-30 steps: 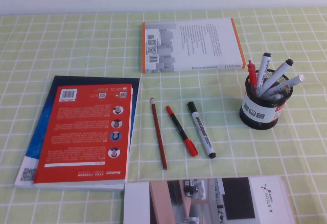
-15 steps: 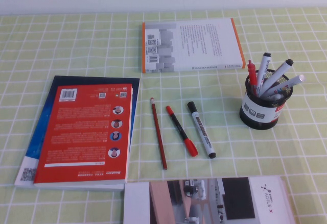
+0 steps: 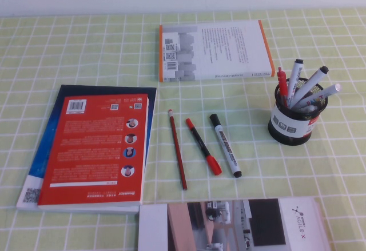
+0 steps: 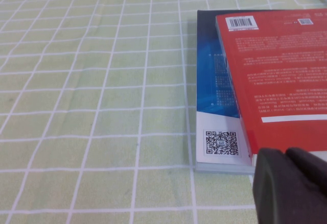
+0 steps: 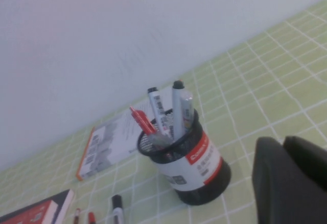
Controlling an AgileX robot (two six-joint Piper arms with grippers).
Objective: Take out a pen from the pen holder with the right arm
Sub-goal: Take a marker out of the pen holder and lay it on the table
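Right tool (image 5: 283, 150): fingers pressed together, pinching nothing; it hangs above the bench (image 3: 86, 51), short of the pen holder and apart from it.
Pen holder (image 5: 189, 163): black mesh cup with a red-and-white label, upright on the bench ahead of the right tool.
Holder contents: a standing red pen (image 5: 142, 122) and several grey markers (image 5: 180, 106) with black caps, all leaning on the rim and clear of the right tool; none taken out.
Left tool (image 4: 286, 156): fingers lying together with nothing between them; it hangs by the near corner of the book stack.
Book stack (image 4: 276, 71): a red book on a blue one, flat on the bench, just ahead of the left tool.
Loose items: a pencil (image 3: 177, 148), a loose red pen (image 3: 203, 147) and a black-capped marker (image 3: 225, 145) lie side by side, farther from the right tool than the pen holder, on its left.
White book (image 3: 214, 51): orange-edged, flat, beyond the loose items, well apart from both tools.
Bench cover: green checked cloth.
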